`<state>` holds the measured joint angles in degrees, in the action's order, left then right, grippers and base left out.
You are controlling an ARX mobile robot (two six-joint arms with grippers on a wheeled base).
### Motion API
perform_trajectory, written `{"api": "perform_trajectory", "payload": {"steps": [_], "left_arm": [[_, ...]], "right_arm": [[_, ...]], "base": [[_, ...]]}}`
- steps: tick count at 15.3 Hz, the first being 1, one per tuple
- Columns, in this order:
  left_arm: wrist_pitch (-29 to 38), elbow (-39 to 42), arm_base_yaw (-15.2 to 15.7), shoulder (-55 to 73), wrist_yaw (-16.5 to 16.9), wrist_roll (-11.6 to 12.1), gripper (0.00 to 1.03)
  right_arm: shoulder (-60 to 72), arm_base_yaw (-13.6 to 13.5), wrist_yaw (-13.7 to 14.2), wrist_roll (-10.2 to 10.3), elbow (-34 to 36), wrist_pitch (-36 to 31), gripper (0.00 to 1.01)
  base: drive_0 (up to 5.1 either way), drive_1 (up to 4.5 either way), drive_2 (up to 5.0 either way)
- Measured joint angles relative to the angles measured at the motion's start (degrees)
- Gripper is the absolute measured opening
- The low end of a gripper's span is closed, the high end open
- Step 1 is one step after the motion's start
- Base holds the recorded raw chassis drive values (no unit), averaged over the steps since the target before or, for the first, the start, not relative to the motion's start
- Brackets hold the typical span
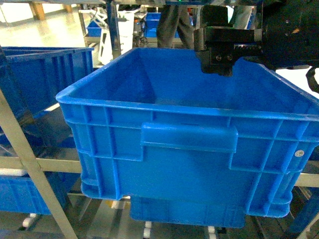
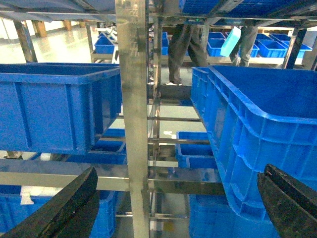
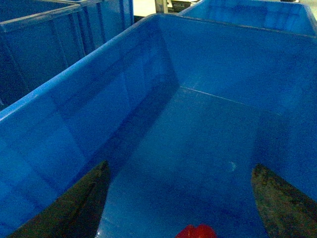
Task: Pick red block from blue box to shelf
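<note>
While the right gripper [image 3: 181, 198] is hanging with fingers apart, the red block [image 3: 196, 231] is lying at 6 o'clock inside a ribbed blue crate [image 3: 59, 114].

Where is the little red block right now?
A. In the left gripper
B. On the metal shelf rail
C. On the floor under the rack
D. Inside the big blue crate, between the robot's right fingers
D. The right wrist view shows the red block lying on the floor of the blue crate, between the spread fingers of the right gripper, not gripped.
</note>
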<state>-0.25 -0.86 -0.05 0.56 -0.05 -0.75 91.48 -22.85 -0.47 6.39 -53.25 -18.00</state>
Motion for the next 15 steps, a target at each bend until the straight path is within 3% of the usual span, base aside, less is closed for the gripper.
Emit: {"api": "perform_trajectory", "payload": {"steps": [4, 7, 10, 11, 13, 14, 15], "left_arm": [[0.0, 0.0, 0.0, 0.0, 0.0, 0.0, 0.98], [0.0, 0.0, 0.0, 0.0, 0.0, 0.0, 0.98], [0.0, 0.0, 0.0, 0.0, 0.0, 0.0, 0.98], [0.0, 0.0, 0.0, 0.0, 0.0, 0.0, 0.98], [0.0, 0.0, 0.0, 0.0, 0.0, 0.0, 0.98], [0.0, 0.0, 0.0, 0.0, 0.0, 0.0, 0.98], [0.0, 0.0, 0.0, 0.0, 0.0, 0.0, 0.98]], "right_arm": [[-2.6, 0.0, -0.4, 0.2, 3.0, 0.2, 1.0], [-17.2, 0.4, -0.9, 1.2, 14.2, 2.1, 0.98], [-45.0, 2.6, 4.5, -2.4, 25.2, 14.5, 0.98], [-54.2, 4.2, 7.9, -4.2, 25.7, 20.0, 0.98], [-70.5, 6.7, 18.3, -12.9, 25.8, 22.7, 0.98], [-73.8, 7.7, 16.7, -12.9, 25.9, 24.9, 0.9], [-75.6, 9.7, 13.6, -10.2, 29.3, 24.2, 0.77]], "base": [[0.0, 0.0, 0.0], [0.0, 0.0, 0.0], [0.0, 0.0, 0.0], [0.0, 0.0, 0.0], [0.0, 0.0, 0.0], [0.0, 0.0, 0.0], [0.0, 0.0, 0.0]]}}
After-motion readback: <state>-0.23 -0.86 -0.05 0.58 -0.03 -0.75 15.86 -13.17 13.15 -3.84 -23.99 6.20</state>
